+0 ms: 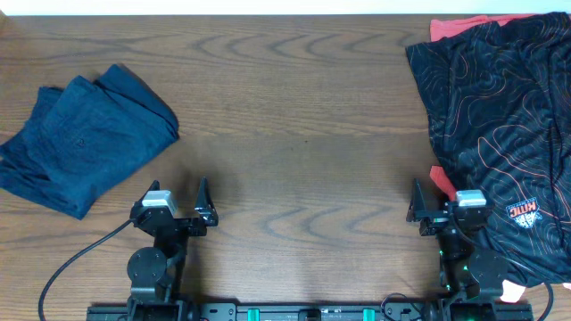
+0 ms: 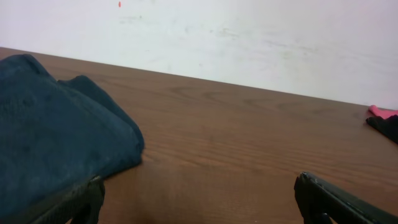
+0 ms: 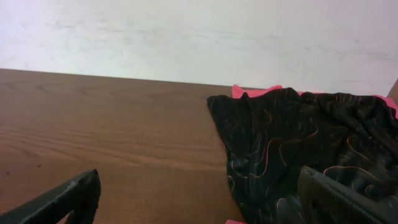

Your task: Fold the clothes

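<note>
R end effector [image 3: 199, 208] by crumpled black jersey [image 3: 298, 137], orange contour lines

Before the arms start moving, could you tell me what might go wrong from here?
The black jersey lies crumpled over a coral shirt, so the open right gripper may pinch both layers. The jersey also crowds the right arm's base and could snag as it moves.
</note>
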Motion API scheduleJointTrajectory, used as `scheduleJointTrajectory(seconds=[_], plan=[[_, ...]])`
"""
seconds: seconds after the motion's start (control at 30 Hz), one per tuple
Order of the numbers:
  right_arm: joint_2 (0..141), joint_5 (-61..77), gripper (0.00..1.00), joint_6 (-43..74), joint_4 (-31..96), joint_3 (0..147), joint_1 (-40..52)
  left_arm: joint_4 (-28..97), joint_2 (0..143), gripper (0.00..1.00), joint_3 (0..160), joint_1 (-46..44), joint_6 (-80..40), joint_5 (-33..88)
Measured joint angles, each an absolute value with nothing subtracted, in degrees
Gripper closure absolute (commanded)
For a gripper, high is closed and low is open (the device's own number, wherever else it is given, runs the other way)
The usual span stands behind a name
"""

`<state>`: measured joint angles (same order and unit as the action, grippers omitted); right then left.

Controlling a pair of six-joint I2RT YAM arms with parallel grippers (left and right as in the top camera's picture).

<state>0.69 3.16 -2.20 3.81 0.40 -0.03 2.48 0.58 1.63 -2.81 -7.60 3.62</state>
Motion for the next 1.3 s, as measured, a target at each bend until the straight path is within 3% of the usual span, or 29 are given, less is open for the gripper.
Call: scheduleJointTrajectory(seconds=[0.5,0.7,1.3], plan=[[0.71,2.79,0.01,-2.15,3.92,0.43,-0.03,2.59,0.60,0.02,1.63,-2.81,-7.64,3.62],[5.21,-0.69,0.01,-1.91,9.76,5.43,-0.03,5.93,3.44,0.02,3.55,-2.81,-7.64,3.70],[61.32,-3.95,0.01,-0.69,41.34,48.10,-2.87,32.77,39.79,0.02,38.35,-2.81,-7.66,4.38]])
